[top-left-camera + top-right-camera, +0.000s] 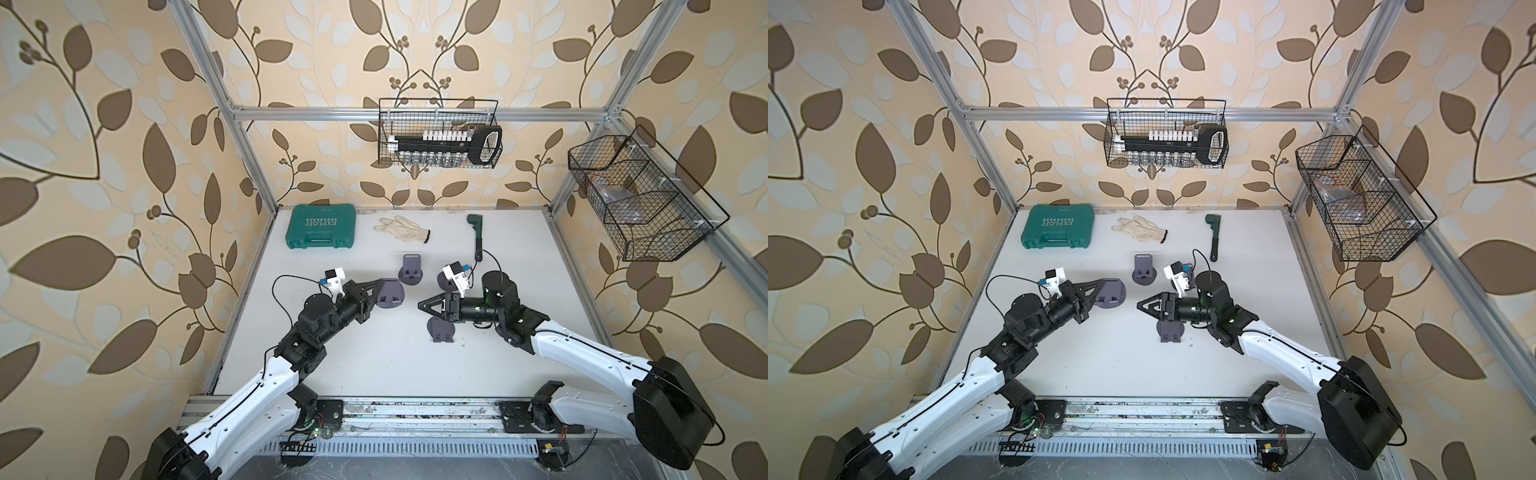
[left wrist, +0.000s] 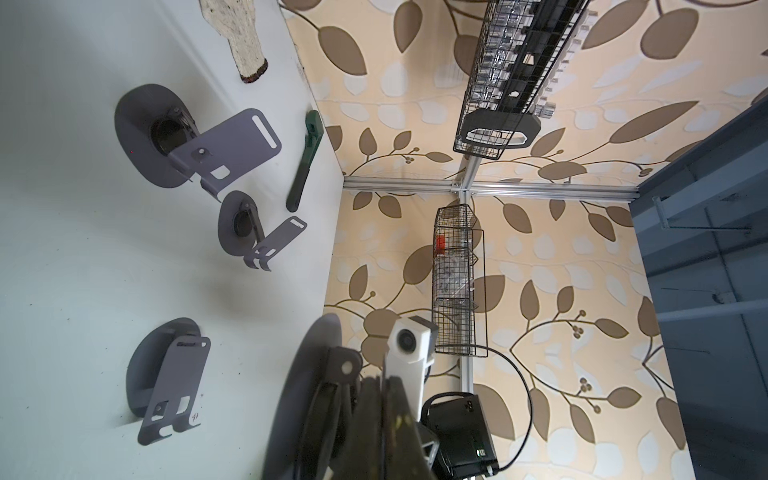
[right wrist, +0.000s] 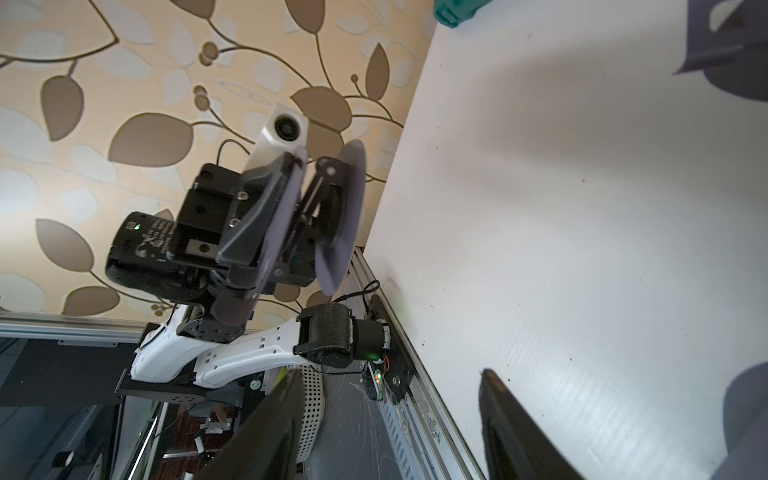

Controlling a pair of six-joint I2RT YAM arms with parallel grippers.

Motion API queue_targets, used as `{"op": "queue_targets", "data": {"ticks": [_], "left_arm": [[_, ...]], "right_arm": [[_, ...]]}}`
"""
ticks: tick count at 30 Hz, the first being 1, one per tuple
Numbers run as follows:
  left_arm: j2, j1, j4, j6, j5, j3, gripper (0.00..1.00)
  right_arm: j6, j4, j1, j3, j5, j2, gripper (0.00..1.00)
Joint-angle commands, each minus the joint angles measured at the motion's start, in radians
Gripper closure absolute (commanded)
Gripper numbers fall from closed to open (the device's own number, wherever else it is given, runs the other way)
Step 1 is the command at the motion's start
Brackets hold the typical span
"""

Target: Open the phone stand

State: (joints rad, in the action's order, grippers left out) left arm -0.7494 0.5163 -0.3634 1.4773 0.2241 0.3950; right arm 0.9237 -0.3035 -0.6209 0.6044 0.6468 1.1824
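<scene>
Your left gripper (image 1: pixel 379 286) is clamped tight on a grey phone stand (image 1: pixel 391 294). It holds the stand clear of the tabletop (image 1: pixel 374 365), above the middle and a little toward the left edge. In the right wrist view the stand's flat plate (image 3: pixel 278 216) is pinched between the fingers, and its round base (image 3: pixel 343 216) juts out at an angle to the plate.

Your right gripper (image 1: pixel 423 306) faces it from nearby without touching the stand. Its fingers (image 3: pixel 282 419) are spread wide with nothing between them.

Three other stands rest on the tabletop:
- A second stand (image 1: pixel 411 271) sits toward the far edge, between the two grippers.
- A third stand (image 1: pixel 441 329) sits partly under the right gripper's wrist.
- A fourth stand (image 2: pixel 230 224) is mostly hidden behind the right wrist camera in both top views.

Along the far edge you have a green tool case (image 1: pixel 322 226) by the far left corner, a white work glove (image 1: pixel 402 228) and a green wrench (image 1: pixel 476 235).
</scene>
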Motion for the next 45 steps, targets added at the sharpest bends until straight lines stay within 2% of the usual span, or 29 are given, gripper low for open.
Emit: {"op": "queue_targets", "data": {"ticks": [1,12,18,26,34,45], "left_arm": [[0.012,0.000,-0.032,0.003,-0.017,0.022,1.00],[-0.013,0.003,-0.059,-0.005,0.010,0.038,1.00],[-0.005,0.004,-0.057,-0.008,0.006,0.034,1.00],[-0.001,0.003,-0.059,-0.025,0.001,0.039,1.00],[-0.011,0.003,-0.057,-0.034,0.010,0.048,1.00],[-0.025,0.003,-0.065,-0.047,0.018,0.056,1.00]], "right_arm": [[-0.006,-0.072,-0.027,0.051,0.012,0.028,0.36],[-0.078,-0.035,-0.079,0.172,0.052,0.176,0.37],[-0.132,0.026,-0.079,0.229,0.084,0.222,0.42],[-0.123,0.046,-0.077,0.158,0.075,0.175,0.43],[-0.120,0.081,-0.033,0.111,0.075,0.094,0.43],[-0.098,0.020,-0.083,0.159,0.109,0.192,0.42]]}}
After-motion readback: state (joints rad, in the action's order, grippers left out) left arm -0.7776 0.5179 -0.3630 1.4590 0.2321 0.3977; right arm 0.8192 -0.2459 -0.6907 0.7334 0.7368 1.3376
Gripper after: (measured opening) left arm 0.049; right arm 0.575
